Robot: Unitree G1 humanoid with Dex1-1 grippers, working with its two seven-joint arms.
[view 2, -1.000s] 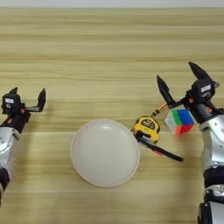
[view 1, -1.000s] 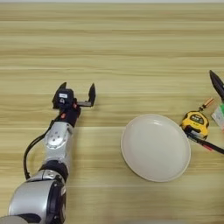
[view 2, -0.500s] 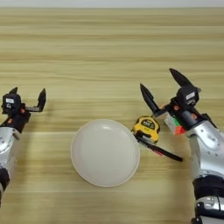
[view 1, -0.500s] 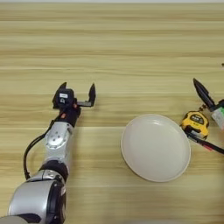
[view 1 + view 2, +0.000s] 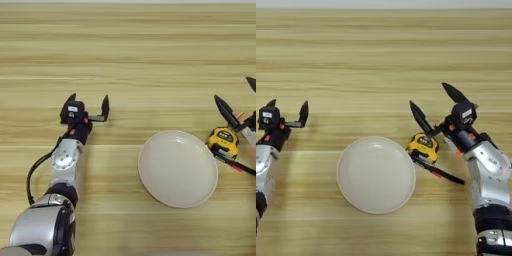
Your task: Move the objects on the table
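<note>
Right claw [image 5: 437,108] spread wide, empty, tips pointing up and left; it hangs just right of and above the tape measure [image 5: 423,146], lower finger's base close over its top edge (can't tell if touching). Tape measure sits on the tabletop [image 5: 381,60] with its left side at or touching the rim of the cream plate [image 5: 376,175]. A thin dark strap with a red bit [image 5: 438,173] trails from it to the right, ending just short of the right forearm. Puzzle cube only partly visible, mostly hidden behind the right wrist.

Risks, as I judge them: a closing pinch from this angle could catch only the case's corner, so it squirts out toward the plate or rides up onto the rim. The strap could snag on a finger or the arm and drag the case sideways. If the cube is under the wrist, a lowering arm could knock it.

Left claw [image 5: 89,104] released, fingers apart, empty, parked well left of the plate.
</note>
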